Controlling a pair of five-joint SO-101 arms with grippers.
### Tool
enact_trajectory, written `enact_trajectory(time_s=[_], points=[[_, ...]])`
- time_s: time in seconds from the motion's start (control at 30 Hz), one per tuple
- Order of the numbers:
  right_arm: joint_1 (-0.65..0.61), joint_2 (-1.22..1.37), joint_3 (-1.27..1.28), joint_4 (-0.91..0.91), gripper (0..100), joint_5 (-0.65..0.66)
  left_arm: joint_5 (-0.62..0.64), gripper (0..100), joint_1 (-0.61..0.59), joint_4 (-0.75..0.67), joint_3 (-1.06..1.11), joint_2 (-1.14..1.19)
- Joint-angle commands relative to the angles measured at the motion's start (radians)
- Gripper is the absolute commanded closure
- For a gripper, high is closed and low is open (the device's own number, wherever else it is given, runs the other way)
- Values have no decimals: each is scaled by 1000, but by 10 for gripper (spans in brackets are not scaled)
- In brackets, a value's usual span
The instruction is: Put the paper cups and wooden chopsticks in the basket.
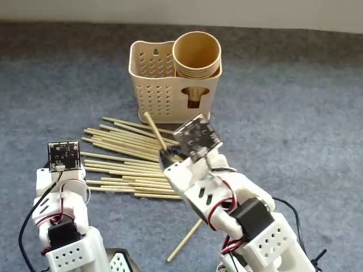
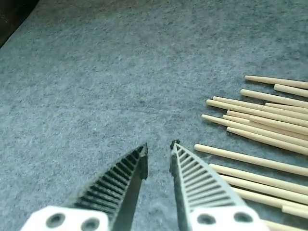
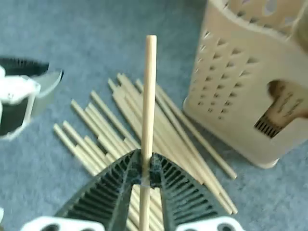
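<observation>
Jutting forward, a chopstick [image 3: 150,96] sits pinched between the right jaws.

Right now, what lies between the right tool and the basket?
Loose chopsticks on the carpet, reaching nearly to the basket, as the right wrist view shows. The right tool grips one chopstick above them.

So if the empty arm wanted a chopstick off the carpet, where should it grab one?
Probably the lone chopstick nearest the left gripper, near its free end, coming straight down with the gripper astride it. It lies flat with carpet showing on both sides; the others lie packed together.
</observation>
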Motion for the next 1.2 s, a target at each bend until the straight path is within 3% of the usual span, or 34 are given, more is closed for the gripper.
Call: enact_trajectory(time_s=[0.0,0.47,0.93,1.17], points=[[70,-36,-25,-150,992,-12,8,898,25,-25,8,-2],[191,-24,-18,-932,993,-12,8,898,25,-25,10,-2],[193,458,-239,-1291,993,-12,8,898,25,-25,10,-2],[191,702,-395,-1374,993,-12,8,898,25,-25,10,-2]])
